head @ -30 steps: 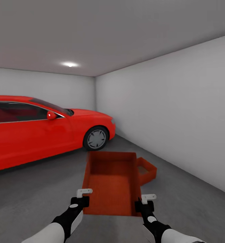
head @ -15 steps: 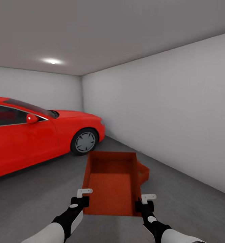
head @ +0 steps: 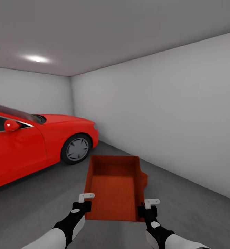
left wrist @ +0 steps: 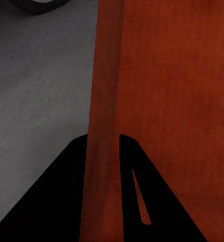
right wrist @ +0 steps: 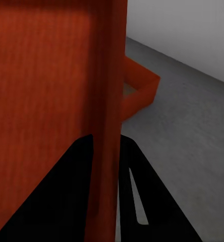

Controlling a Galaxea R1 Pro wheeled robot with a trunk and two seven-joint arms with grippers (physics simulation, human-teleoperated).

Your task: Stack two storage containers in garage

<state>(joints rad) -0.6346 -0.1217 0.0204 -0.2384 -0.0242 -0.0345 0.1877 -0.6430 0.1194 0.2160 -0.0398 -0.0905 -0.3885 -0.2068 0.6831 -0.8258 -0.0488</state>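
I hold an orange-red storage container (head: 114,188) out in front of me, above the dark grey garage floor (head: 35,197). My left gripper (head: 84,207) is shut on its left wall (left wrist: 104,131). On the opposite wall (right wrist: 109,126) my right gripper (head: 143,211) is shut. A second storage container (head: 144,179) rests on the floor just beyond the held one's far right corner, mostly hidden behind it. Its corner (right wrist: 140,88) appears in the right wrist view.
A shiny red car (head: 35,141) stands at the left, its front wheel (head: 76,149) near the held bin's far left corner. A plain white-grey wall (head: 170,114) runs along the right. Open floor (head: 194,207) lies to the right between bin and wall.
The view has swung to the right: the car and the ceiling light slid left in the picture. The floor container now hides further behind the held one. Both grippers keep their hold.
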